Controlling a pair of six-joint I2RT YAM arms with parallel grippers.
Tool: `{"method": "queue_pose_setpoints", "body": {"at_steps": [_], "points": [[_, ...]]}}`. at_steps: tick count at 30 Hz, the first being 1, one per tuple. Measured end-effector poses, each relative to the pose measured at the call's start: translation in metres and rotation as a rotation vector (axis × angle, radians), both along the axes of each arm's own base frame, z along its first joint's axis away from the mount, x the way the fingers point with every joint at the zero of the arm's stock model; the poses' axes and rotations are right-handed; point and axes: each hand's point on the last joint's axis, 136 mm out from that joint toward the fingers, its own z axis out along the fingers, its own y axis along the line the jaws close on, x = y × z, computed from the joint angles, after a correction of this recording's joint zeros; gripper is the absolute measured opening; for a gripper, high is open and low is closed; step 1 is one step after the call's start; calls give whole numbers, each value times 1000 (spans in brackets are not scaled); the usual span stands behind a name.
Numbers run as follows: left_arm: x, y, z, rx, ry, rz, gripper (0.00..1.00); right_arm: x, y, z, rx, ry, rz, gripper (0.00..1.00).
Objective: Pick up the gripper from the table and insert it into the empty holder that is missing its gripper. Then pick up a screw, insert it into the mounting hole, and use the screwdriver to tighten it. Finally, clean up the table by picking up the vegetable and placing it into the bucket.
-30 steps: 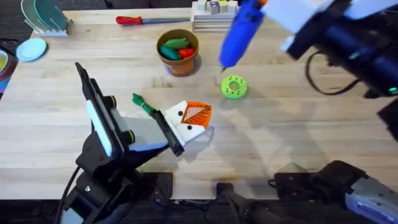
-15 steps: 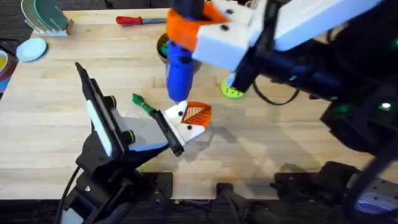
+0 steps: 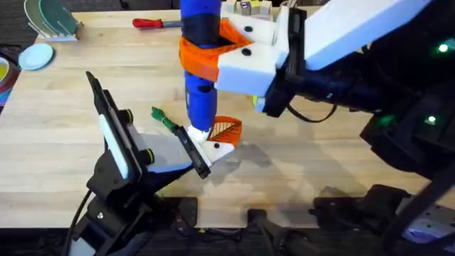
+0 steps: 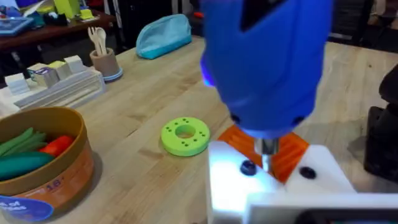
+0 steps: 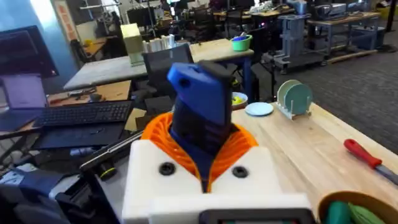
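My right gripper (image 3: 202, 60) is shut on the blue screwdriver (image 3: 199, 85), which stands upright; its orange pads (image 5: 155, 134) clasp the blue body (image 5: 199, 112). The driver's metal bit (image 4: 267, 149) rests on the white holder (image 3: 217, 148), between two dark screw heads (image 4: 247, 167). The orange ribbed gripper (image 3: 226, 130) sits in that holder. The holder is part of my left gripper (image 3: 197, 158). The green vegetable (image 3: 163, 119) lies on the table just left of the holder. The brown bucket (image 4: 62, 174) holds several toy vegetables.
A green disc with a centre hole (image 4: 185, 135) lies to the right of the bucket and the holder. A red-handled screwdriver (image 3: 153, 23) lies at the back edge. A rack of plates (image 3: 50, 18) and a blue lid (image 3: 35, 55) stand at the far left; a block stack (image 4: 56, 84) is behind.
The right arm swung the blue screwdriver from the back right over to the holder, turned it upright and lowered its tip onto it. The left arm and holder stayed put.
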Motion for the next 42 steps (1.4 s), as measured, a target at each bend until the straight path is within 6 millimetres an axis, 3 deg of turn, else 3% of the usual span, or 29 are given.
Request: {"method": "queue_pose_setpoints", "body": {"at_steps": [17, 28, 42], "points": [[0, 0, 0, 0, 0, 0, 5, 3, -4, -1, -7, -10, 12, 21], [0, 0, -1, 1, 2, 2, 5, 12, 0, -14, -34, 16, 3, 21], [1, 1, -1, 2, 3, 8, 5, 16, -3, -11, -28, -8, -11, 21]]}}
